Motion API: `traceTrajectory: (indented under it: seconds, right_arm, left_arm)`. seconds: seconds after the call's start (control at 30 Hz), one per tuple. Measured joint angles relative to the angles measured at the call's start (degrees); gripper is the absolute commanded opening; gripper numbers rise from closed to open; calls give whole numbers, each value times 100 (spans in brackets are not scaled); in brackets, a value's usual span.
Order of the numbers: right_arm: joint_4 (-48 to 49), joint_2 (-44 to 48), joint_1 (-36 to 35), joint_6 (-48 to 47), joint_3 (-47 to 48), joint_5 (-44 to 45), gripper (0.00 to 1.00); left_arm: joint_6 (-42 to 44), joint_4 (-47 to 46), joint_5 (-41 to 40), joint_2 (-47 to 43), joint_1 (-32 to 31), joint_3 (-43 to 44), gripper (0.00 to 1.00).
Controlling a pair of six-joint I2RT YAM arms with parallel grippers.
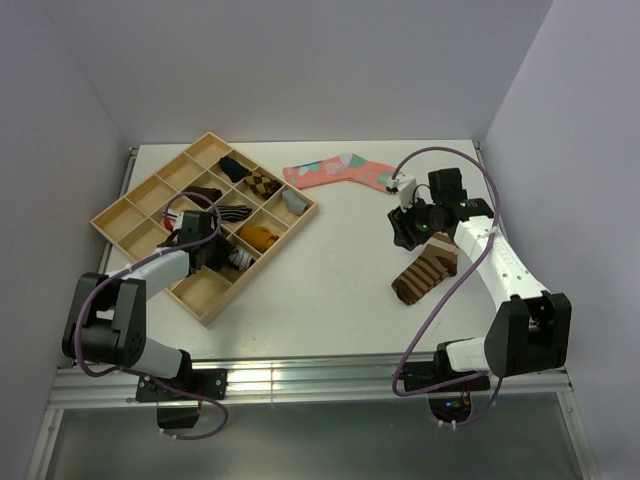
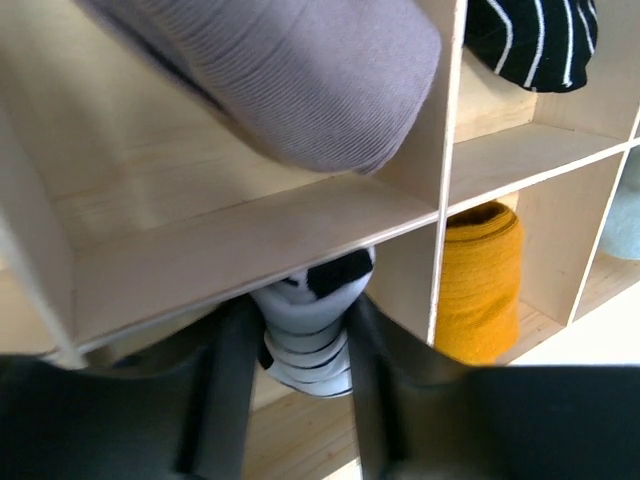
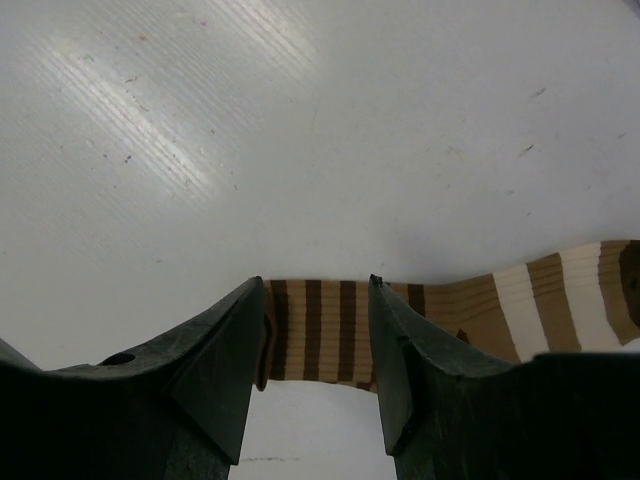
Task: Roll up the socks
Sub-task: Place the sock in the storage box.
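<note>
While the white sock [image 2: 310, 345] sits rolled in its tray [image 1: 200, 290] slot, the brown sock [image 1: 425, 272] isn't rolled yet.
L gripper [image 2: 298, 315] flanks that roll; we can't tell if it's pinching or loose. R gripper [image 3: 315, 295], jaws apart, hovers clear of the brown sock's end, which lies unrolled on the table [image 1: 330, 260] w/ no turn made. Approx. half done, we reckon.

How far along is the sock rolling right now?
Done: the white striped sock is rolled, sitting in a tray compartment between the fingers of the left gripper. In hand: the right gripper hovers clear of the brown sock. Left: that sock lies flat, unrolled, on the table.
</note>
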State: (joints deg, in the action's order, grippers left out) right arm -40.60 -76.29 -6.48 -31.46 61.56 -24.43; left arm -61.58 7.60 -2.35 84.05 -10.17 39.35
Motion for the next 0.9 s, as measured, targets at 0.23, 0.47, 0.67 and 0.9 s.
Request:
traceTrajectory:
  seconds: [0.23, 0.47, 0.67, 0.9]
  right_arm:
    - [-103, -72, 0, -72, 31, 28, 54]
    - [-175, -249, 0, -138, 48, 72, 54]
    - [-284, -269, 0, -214, 48, 175, 53]
    - [-466, 162, -2, -564, -511, 389, 53]
  left_arm:
    - [74, 442, -188, -407, -15, 0, 50]
    - [96, 745, -210, -909, -68, 0, 54]
    - [105, 835, -203, -1543, -107, 2, 54]
    - [149, 997, -201, -2341, -302, 101, 54]
